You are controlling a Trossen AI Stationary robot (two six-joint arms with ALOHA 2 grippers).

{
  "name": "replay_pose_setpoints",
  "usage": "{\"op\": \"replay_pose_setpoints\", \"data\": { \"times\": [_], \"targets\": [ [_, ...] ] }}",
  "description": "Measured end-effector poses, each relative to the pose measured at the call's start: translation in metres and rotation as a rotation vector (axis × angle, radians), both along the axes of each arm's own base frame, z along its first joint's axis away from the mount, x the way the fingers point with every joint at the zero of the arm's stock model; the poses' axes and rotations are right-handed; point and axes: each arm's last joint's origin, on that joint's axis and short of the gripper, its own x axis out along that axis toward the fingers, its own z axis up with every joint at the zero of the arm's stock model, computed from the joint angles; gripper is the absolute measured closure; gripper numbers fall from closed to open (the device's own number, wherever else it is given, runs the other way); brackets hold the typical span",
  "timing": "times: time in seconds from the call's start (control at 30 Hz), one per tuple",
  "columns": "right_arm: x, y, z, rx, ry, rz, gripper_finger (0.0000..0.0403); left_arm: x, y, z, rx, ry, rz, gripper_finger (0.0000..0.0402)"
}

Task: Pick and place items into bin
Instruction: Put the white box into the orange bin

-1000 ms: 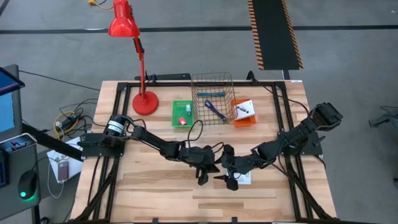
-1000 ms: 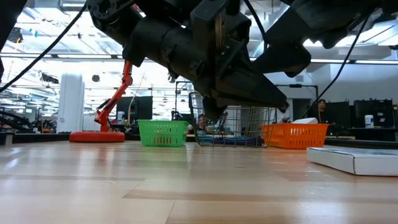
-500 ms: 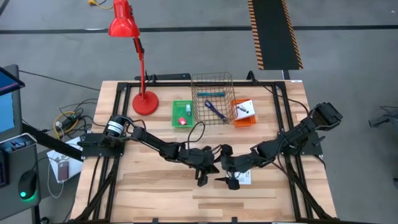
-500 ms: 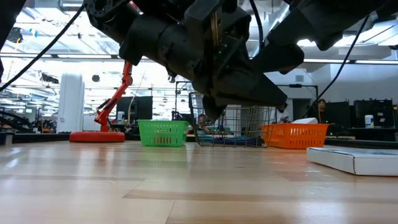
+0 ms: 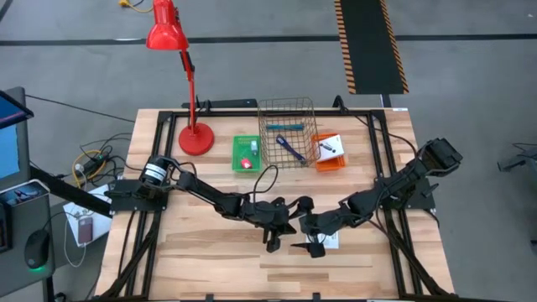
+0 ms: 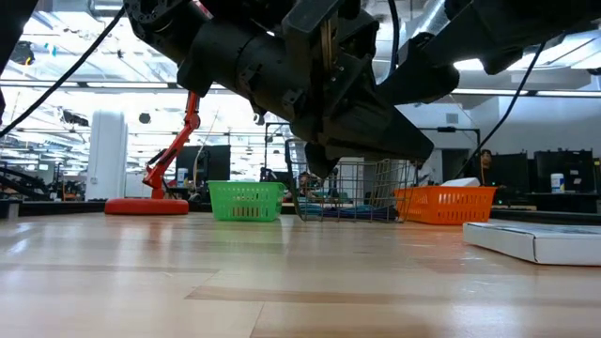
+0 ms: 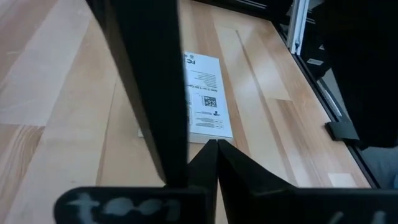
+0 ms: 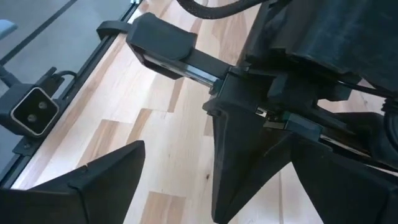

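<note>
A flat white card [image 5: 331, 241] lies on the table near its middle; it also shows in the low view [image 6: 535, 240] and the left wrist view [image 7: 208, 99]. My right gripper [image 5: 309, 247] hangs open just left of the card and above it, touching nothing [image 8: 217, 146]. My left gripper [image 5: 271, 243] is shut and empty beside it, raised off the wood [image 6: 315, 174]. A second white card lies in the orange bin [image 5: 329, 153]. The teal marker and blue-purple strap are in the wire basket [image 5: 287, 134]. The red block is in the green bin [image 5: 246, 153].
The red desk lamp [image 5: 195, 138] stands at the far left of the table. The three bins sit in a row along the far edge. A black frame rail [image 5: 394, 210] runs around the table. Bare wood lies toward the near edge, under both arms.
My right gripper has barely moved, staying right beside the left gripper. The white card has stayed where it was.
</note>
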Motion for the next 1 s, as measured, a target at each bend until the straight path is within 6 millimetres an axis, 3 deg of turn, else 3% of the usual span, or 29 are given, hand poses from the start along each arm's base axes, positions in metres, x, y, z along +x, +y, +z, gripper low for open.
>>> {"op": "replay_pose_setpoints", "data": {
  "times": [0.5, 0.73, 0.87, 1.0],
  "targets": [
    [0.003, -0.008, -0.001, -0.019, 0.009, -0.036, 0.0010, 0.000, 0.002, -0.001, 0.051, 0.000, 0.075, 0.0401],
    [0.003, -0.014, 0.003, 0.060, 0.055, -0.099, 0.0012, -0.007, 0.014, -0.015, 0.014, 0.166, 0.391, 0.0401],
    [-0.005, -0.016, 0.004, 0.021, 0.225, -0.142, 0.0011, -0.018, 0.017, -0.028, -0.101, 0.326, 0.563, 0.0401],
    [-0.010, -0.018, 0.013, 0.022, 0.395, -0.235, 0.0010, -0.025, 0.010, -0.031, -0.158, 0.381, 0.648, 0.0402]
  ]
}}
